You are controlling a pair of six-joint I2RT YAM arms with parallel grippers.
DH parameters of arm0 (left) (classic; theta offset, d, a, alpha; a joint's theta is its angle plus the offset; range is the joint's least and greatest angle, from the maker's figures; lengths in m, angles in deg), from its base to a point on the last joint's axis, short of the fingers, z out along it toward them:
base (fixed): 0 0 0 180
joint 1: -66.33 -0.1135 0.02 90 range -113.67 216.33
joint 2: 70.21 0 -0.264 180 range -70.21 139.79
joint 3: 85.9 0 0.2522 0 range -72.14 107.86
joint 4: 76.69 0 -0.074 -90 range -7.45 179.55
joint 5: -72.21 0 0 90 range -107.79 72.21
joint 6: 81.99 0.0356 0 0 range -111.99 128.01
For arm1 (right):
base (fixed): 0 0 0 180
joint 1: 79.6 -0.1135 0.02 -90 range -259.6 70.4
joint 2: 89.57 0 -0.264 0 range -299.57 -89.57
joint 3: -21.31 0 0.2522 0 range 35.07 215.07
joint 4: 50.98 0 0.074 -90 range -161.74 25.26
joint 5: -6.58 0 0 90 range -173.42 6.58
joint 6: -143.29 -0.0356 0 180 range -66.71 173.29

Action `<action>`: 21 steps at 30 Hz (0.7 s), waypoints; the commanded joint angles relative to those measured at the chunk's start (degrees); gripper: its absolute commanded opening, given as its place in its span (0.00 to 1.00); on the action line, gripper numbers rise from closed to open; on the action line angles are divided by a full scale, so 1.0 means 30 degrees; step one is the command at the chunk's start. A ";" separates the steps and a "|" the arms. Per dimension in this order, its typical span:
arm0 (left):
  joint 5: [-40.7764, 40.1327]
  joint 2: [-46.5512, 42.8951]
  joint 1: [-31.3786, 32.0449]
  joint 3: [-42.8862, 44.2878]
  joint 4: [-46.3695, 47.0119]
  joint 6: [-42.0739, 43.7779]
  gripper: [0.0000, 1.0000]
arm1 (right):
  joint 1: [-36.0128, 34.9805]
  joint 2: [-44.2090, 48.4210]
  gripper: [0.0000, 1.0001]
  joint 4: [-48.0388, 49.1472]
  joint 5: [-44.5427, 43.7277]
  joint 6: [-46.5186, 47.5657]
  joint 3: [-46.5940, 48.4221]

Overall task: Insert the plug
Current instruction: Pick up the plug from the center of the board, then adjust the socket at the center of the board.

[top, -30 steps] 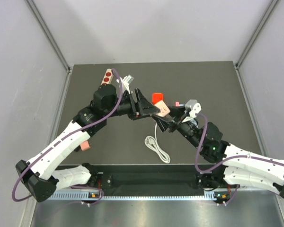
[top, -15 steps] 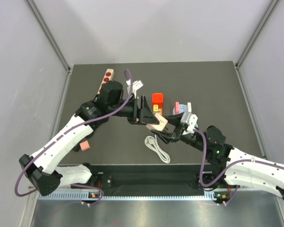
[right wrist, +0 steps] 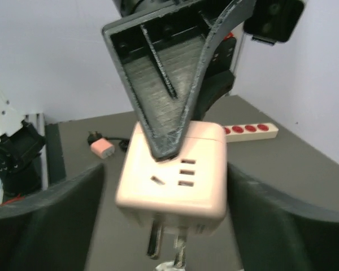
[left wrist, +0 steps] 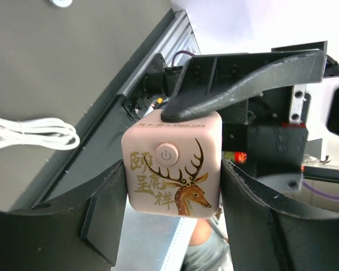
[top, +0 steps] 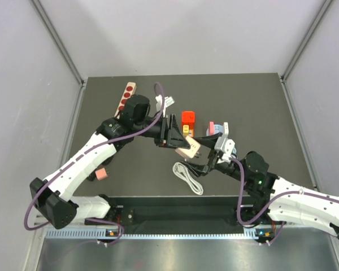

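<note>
pink plastic cube (top: 187, 148) hangs in mid-air over the counter (top: 260, 101), between the two arms. the left jaws are clamped on two opposite faces of it; the left wrist view shows both pads flush against the cube. the right jaws bracket the same cube at right angles to that grip. one right finger (left wrist: 237, 79) touches its top edge, yet the right wrist view shows a thin gap on one side, so whether they grip it cannot be told. judgement: the crossed hold lets one arm take the cube without fouling the other.

the red plug (top: 188, 118) rests on the counter just beyond the cube, untouched and well apart from the power strip (top: 124, 96) at the far left. it is not yet inserted.

the right wrist and top views show the metal prongs (right wrist: 166, 243) under the cube. only the left wrist view shows its deer print and button (left wrist: 167, 154). the plug is clearly seen only in the top view.
</note>
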 commanded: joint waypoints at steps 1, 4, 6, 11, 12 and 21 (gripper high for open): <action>-0.0087 -0.0080 -0.0783 0.0203 0.1659 0.2117 0.00 | -0.0073 0.0859 0.91 -0.0429 0.0614 -0.0447 0.0715; -0.4093 0.0063 -0.2102 0.1607 -0.0857 0.6861 0.00 | -0.0073 0.2292 1.00 -0.1401 0.0526 -0.1412 0.0630; -0.7195 0.0822 -0.3856 0.3071 -0.2902 0.8888 0.00 | -0.0044 0.3232 1.00 -0.1521 0.0264 -0.2640 -0.0101; -1.6832 0.3664 -0.6672 0.4277 -0.2948 1.2784 0.00 | -0.0044 0.6924 1.00 -0.1463 -0.1664 -0.4720 -0.1946; -1.7894 0.4103 -0.7198 0.4393 -0.2509 1.3108 0.00 | -0.0044 0.7306 1.00 -0.1666 -0.1671 -0.4899 -0.2066; -2.3500 0.9729 -1.3057 0.6679 -0.1831 1.2906 0.00 | -0.0044 0.8014 1.00 -0.2693 -0.5040 -0.5224 -0.1716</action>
